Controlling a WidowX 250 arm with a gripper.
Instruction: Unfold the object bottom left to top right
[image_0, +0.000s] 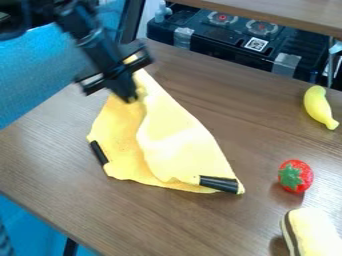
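The black gripper (131, 95) hangs over the upper left part of the table, shut on the top of a yellow cloth (184, 142). From there the cloth drapes down in loose folds and widens toward its lower edge, which lies on the table. A black band wraps the cloth's left edge, and another black band crosses its lower right corner. The part of the cloth between the fingertips is mostly hidden by the gripper.
A yellow banana (319, 107) lies at the right, with a strawberry (295, 176) below it. A cream and brown striped toy (311, 233) is at the lower right corner. Behind the brown table (247, 90) stands a black box (227, 40) with taped corners.
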